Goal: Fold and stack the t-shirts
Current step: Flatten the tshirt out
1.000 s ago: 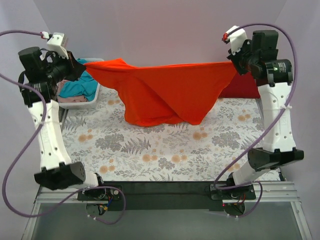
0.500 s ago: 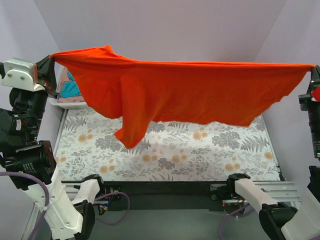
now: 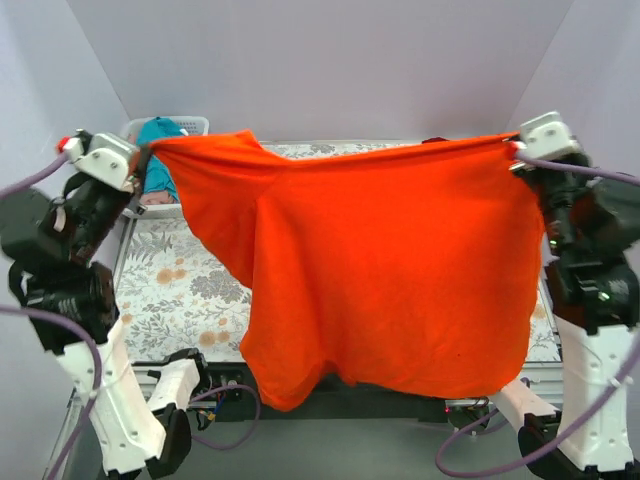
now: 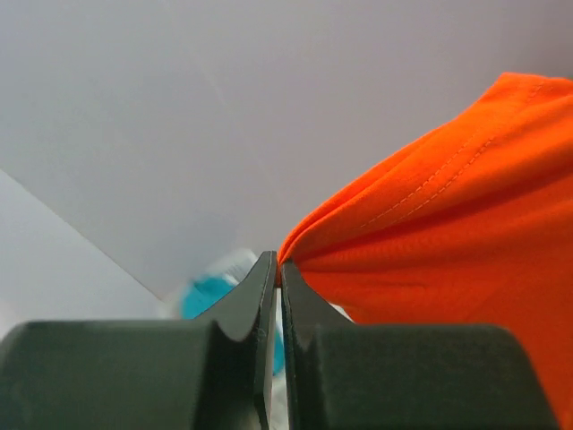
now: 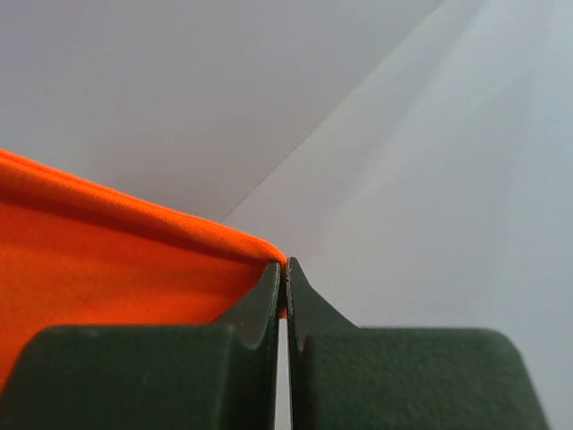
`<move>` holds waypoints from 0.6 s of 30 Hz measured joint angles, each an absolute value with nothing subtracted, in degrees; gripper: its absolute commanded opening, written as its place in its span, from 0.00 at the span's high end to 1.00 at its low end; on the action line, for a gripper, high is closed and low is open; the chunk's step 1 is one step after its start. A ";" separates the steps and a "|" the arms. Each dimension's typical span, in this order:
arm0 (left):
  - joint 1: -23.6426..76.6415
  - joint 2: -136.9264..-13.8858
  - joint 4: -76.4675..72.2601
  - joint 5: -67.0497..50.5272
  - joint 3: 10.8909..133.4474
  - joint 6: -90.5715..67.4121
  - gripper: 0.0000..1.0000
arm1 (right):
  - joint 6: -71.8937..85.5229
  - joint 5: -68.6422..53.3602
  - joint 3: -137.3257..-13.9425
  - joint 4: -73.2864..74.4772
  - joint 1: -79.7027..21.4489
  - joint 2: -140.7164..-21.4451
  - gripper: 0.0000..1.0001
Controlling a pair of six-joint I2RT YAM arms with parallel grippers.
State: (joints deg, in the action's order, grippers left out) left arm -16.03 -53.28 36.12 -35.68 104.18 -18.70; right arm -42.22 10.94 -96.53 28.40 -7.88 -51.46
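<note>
Top external: bright orange-red cotton short-sleeved t-shirt point(image 3: 390, 280) is off the bench point(image 3: 180, 290), hanging as a sheet between the two arms. Left pincer point(image 3: 145, 158) is clenched on the shirt's top edge above the far-left corner of the bench. Right pincer point(image 3: 515, 148) is clenched on the opposite end of that edge, above the far-right corner. The top edge runs nearly taut between them, with a slight rise at the left end. The fabric drops from there toward the near edge and hides most of the bench's floral-print cover. Its lower hem overlaps the near edge and the arm bases in this view. The bottom-left part of the cloth hangs lowest, in a rounded lobe. A vertical fold runs down the left third of the shirt. Left wrist: jaws pressed together, a stitched hem bunched right at the tips, cloth fanning out to the right. Right wrist: jaws pressed together on a folded edge that comes in from the left. A white plastic basket point(image 3: 195, 124) sits at the far-left corner, just behind the left pincer, with a teal garment point(image 3: 160, 135) showing inside it.
</note>
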 measured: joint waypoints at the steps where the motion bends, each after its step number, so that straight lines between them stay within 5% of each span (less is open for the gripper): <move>1: -16.03 -53.04 37.71 -37.63 100.40 -17.78 1.00 | -42.85 10.48 -91.79 27.70 -7.88 -51.18 0.99; 10: -13.93 -67.26 40.18 -40.86 73.47 -18.00 1.00 | -45.95 2.50 -60.05 22.13 -7.84 -60.23 0.99; 18: 1.83 -90.50 32.03 -24.53 74.74 -21.54 1.00 | -44.47 -1.08 -63.07 14.83 -7.68 -82.54 0.99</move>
State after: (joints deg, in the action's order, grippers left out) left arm 1.83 -90.50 32.03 -24.53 74.74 -21.54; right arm -44.47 -1.08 -63.07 14.83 -7.68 -82.54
